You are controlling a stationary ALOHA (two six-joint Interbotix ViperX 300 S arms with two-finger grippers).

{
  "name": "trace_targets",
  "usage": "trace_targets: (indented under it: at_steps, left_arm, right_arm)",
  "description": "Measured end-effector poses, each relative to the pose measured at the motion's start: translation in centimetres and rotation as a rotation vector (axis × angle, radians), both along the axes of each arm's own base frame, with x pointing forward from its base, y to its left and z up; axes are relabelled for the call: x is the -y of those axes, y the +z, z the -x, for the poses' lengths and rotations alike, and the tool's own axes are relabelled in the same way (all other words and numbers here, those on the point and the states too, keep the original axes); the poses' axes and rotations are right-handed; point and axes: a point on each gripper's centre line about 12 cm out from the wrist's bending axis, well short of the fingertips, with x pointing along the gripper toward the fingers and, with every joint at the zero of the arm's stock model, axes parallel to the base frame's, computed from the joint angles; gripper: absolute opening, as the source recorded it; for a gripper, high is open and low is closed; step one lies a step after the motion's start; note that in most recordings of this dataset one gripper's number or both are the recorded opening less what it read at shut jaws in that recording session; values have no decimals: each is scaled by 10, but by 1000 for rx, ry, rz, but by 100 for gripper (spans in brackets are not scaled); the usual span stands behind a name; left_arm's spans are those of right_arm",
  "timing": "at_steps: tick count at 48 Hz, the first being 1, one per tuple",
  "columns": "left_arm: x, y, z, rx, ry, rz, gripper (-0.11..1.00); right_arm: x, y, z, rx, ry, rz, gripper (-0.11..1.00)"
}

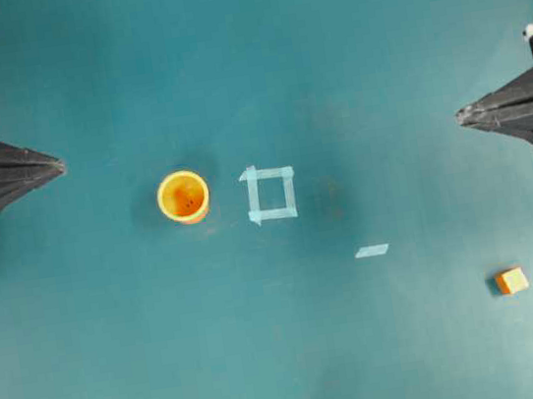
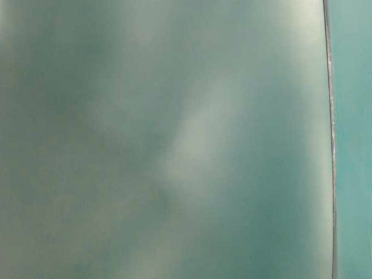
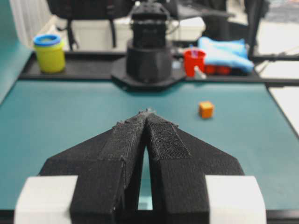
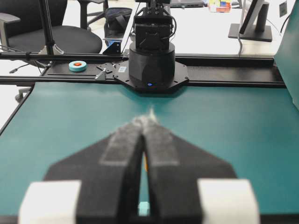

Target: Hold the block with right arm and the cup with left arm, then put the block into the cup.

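Both grippers' fingers are together, left (image 1: pixel 61 166) at nine o'clock, right (image 1: pixel 459 116) at three; cup (image 1: pixel 184 196) centre-left, block (image 1: pixel 512 280) at four.

Both my arms sit back at the mat's edges: left gripper (image 1: pixel 58 167) pinched closed, right gripper (image 1: pixel 461 115) likewise. The cup (image 1: pixel 184 196) stands upright just beside the tape square (image 1: pixel 271 194). The block (image 1: pixel 511 280) lies well apart, lower right, past the tape strip (image 1: pixel 372 250).
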Motion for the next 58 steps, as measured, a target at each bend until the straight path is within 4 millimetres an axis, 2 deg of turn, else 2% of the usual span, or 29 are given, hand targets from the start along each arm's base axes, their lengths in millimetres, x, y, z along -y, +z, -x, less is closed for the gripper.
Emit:
trace_targets:
  at_steps: [5,14,21,25,29,35,39,46,52,58]
  left_arm:
    - [0,-8,0,-67,-1,8,11]
    - [0,-20,0,-164,0,5,19]
    - [-1,-22,-1,-183,3,5,39]
    - [-1,-25,-3,-195,4,1,53]
    - [-1,-28,-5,-213,5,-10,62]
    - [-2,-36,-9,-259,8,-12,62]
    - [-2,-43,-12,-298,8,-12,64]
    - [-2,-58,-18,-377,10,1,74]
    - [-2,-71,-23,-445,11,6,85]
    - [-2,-86,-30,-515,10,8,87]
  right_arm:
    - [0,-2,-1,-26,-1,-11,0]
    - [1,-8,-7,-205,-6,-110,0]
    - [1,-12,-10,-361,-26,-213,2]
    - [0,-15,-9,-431,-35,-246,9]
    - [-4,-19,-8,-500,-32,-272,24]
    - [-13,-25,-5,-590,-2,-281,49]
    - [-19,-31,-4,-652,6,-305,59]
    - [-31,-46,-4,-789,13,-346,67]
    - [-42,-61,-3,-903,28,-344,68]
    - [-58,-75,-2,-999,68,-301,68]
